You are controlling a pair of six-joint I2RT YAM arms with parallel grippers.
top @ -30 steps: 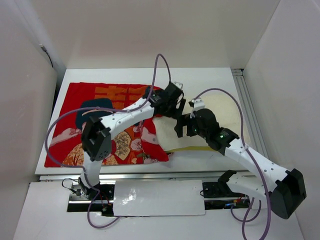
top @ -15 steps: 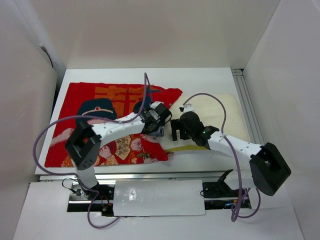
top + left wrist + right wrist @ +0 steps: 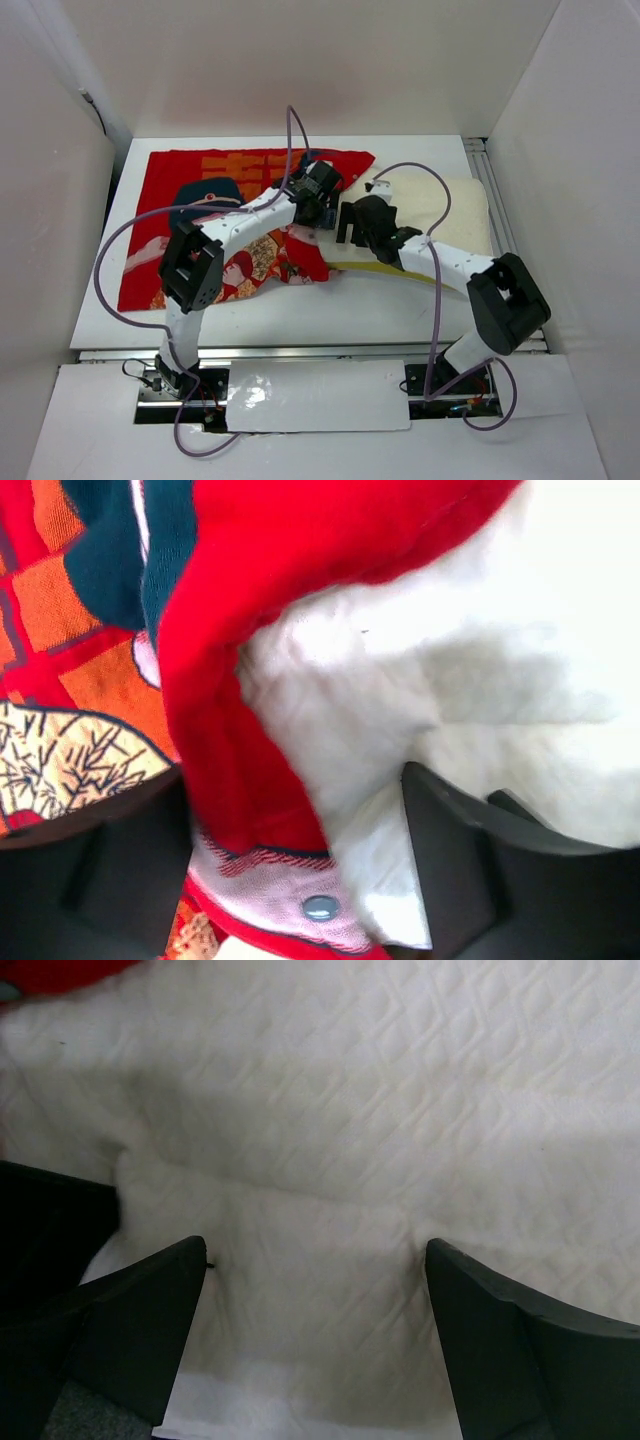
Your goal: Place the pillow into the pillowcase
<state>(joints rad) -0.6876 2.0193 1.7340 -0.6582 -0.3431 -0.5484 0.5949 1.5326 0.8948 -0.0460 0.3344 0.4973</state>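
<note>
The pillowcase (image 3: 165, 180) lies flat over the left and middle of the tabletop (image 3: 300, 322), its open right edge lifted and bunched at the left claw (image 3: 318, 195). Only a corner of the pillow (image 3: 450, 205) sits inside that mouth. The rest lies outside on the right half of the tabletop.

In the left wrist view the left claw (image 3: 290, 880) is spread wide: the folded red hem of the pillowcase (image 3: 215, 710) lies against one finger and the fluffy white pillow (image 3: 400, 680) against the other. A small metal snap button (image 3: 320, 908) sits on a pale strip inside the hem.

The pillowcase is thin red cloth printed with dark hair, orange blocks and a cream fan. The pillow is soft, cream and quilted in a diamond pattern, with yellow piping (image 3: 372, 267) along its near edge.

The right claw (image 3: 348, 222) rests on the pillow just beside the left one. In its own view the right claw (image 3: 310, 1330) is spread wide, both fingers pressing into the quilted pillow (image 3: 400, 1110), which creases around them.

Purple-grey cables (image 3: 108, 270) loop over both arms, and the left arm crosses above the pillowcase.
</note>
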